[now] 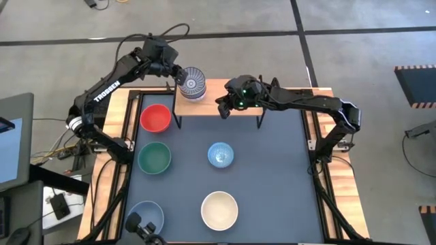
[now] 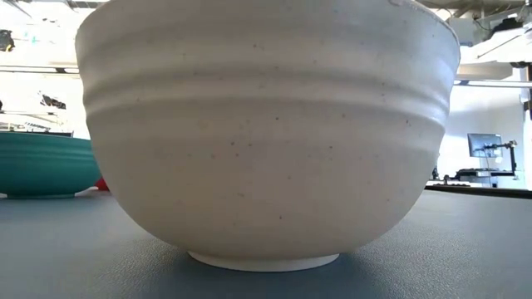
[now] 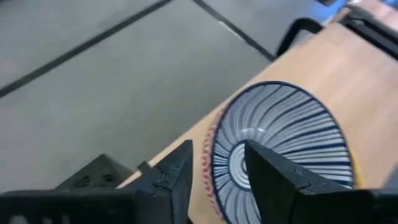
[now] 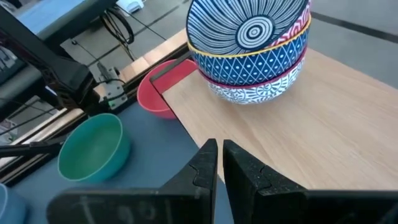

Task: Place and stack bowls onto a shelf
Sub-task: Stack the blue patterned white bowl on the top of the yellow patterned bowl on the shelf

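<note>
One low light-wood plank shelf (image 1: 231,107) stands along the far edge of the dark tabletop (image 1: 272,184). On its left end sits one stack of patterned bowls (image 4: 252,53); at least three show, a striped one (image 4: 245,25) on top, though the exact number cannot be told. Five single bowls rest on the tabletop: one red (image 1: 155,118), one green (image 1: 154,157), one light blue patterned (image 1: 220,154), one cream white (image 1: 219,209), one grey-blue (image 1: 145,216). Two dark robot arms, one at each side edge.

Cream-white speckled ceramic bowl with faint ribbed bands (image 2: 270,133): set upright on the dark grey matte tabletop (image 2: 75,249), filling the view. Teal-green glazed bowl (image 2: 41,164): seen at nine o'clock, farther back, partly cut off.
</note>
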`<state>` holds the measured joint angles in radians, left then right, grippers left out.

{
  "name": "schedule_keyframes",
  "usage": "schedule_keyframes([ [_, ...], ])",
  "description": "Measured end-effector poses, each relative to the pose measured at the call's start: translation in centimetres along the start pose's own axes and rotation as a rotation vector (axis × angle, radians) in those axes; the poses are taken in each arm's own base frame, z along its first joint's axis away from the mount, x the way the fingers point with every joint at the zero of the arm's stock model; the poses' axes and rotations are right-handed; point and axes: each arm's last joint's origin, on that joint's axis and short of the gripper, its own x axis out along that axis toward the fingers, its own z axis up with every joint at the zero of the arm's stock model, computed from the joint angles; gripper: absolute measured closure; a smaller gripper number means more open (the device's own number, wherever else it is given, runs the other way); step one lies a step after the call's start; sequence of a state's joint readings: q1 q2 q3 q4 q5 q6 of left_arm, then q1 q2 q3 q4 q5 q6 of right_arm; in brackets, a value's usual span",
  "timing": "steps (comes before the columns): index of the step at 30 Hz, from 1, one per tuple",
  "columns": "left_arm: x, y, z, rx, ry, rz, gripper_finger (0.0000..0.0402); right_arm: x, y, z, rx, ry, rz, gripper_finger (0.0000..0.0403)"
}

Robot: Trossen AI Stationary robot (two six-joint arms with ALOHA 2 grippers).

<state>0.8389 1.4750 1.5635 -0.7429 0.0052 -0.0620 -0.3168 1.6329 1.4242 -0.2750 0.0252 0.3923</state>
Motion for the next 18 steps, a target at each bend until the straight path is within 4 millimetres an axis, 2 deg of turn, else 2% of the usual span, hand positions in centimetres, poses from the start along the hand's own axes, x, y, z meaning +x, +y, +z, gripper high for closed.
schedule_keyframes([
  [4,0.0,0.1,0.0,0.024,0.001,-0.016,0.0297,0.0,0.0,0.0,-0.001,0.0,-0.001,0.0349],
  [13,2.7,0.0,-0.5,0.044,0.071,-0.034,0.0305,0.0,-0.2,0.0,0.001,0.002,-0.007,0.0349],
  [15,3.0,0.0,-0.4,0.042,0.065,-0.037,0.032,0.0,-0.2,0.0,0.001,0.008,-0.01,0.0349],
  [18,3.1,0.0,-0.3,0.042,0.051,-0.041,0.0365,0.0,-0.3,-0.1,0.001,0.015,-0.013,0.0349],
])
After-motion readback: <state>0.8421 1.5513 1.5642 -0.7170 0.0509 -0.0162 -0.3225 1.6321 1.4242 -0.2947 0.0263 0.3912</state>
